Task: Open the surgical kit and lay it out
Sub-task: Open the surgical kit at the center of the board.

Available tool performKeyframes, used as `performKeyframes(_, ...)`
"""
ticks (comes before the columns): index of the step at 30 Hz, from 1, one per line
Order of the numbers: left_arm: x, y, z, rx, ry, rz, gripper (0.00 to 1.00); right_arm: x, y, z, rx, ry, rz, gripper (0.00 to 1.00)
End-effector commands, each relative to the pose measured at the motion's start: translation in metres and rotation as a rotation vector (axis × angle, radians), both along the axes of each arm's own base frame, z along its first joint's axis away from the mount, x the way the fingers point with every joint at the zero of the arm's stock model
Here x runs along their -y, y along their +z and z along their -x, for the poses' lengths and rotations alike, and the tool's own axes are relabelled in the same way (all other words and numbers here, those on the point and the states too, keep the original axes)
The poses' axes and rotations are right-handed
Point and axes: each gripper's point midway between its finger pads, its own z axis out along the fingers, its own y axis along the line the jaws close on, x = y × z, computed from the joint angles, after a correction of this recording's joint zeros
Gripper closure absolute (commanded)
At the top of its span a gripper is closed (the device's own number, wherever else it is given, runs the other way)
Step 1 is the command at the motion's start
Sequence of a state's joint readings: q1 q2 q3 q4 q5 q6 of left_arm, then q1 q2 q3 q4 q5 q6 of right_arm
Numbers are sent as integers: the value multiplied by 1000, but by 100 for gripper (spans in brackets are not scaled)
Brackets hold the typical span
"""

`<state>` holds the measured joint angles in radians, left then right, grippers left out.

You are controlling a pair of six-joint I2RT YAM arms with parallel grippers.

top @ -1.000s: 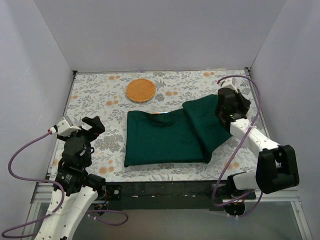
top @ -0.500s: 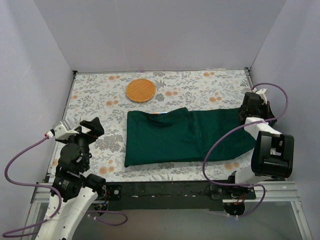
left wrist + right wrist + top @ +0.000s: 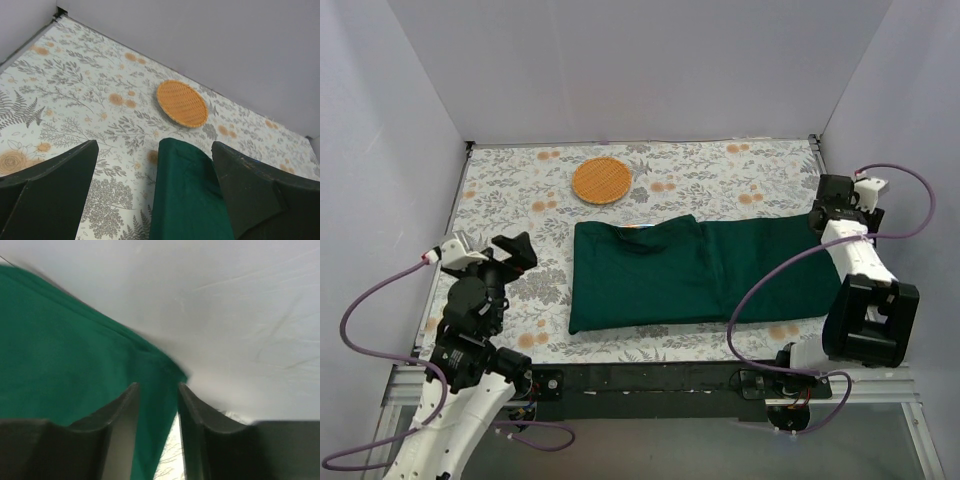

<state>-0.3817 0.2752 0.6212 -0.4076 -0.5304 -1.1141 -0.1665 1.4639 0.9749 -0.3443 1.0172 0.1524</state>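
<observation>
Floral tabletop (image 3: 520,190) from above: the dark green cloth wrap (image 3: 660,275) lies flat across the middle. Its right end reaches the right gripper (image 3: 825,212) by the wall. An orange basket (image 3: 601,180) sits apart behind the wrap. The left gripper (image 3: 512,255) hovers left of the wrap, jaws wide.

Left wrist: spread fingers (image 3: 55,185) frame the wrap's (image 3: 190,200) near end and the basket (image 3: 182,103).

Right wrist: jaws parted, with the wrap's (image 3: 60,350) corner lying between them against the pale wall (image 3: 240,315).

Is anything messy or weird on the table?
Nothing is spilled or broken. The cloth just looks lopsided: its right flap lies flat out toward the table's edge, and the rest is a folded bundle. The basket lies flat at the back.
</observation>
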Motion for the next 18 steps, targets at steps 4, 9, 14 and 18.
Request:
performKeyframes(4, 54, -15, -30, -156, -240, -76, 2, -65, 57, -12, 431, 190, -298, 33)
performKeyframes(9, 93, -31, -51, -288, -389, -53, 2, -110, 112, -19, 656, 471, -417, 1)
performKeyframes(14, 128, -28, -68, -368, -483, -2, 2, -151, 168, 1, 837, 708, -476, 1)
performKeyframes(18, 164, -33, -74, -417, -523, -10, 2, -169, 183, 18, 891, 800, -473, 2)
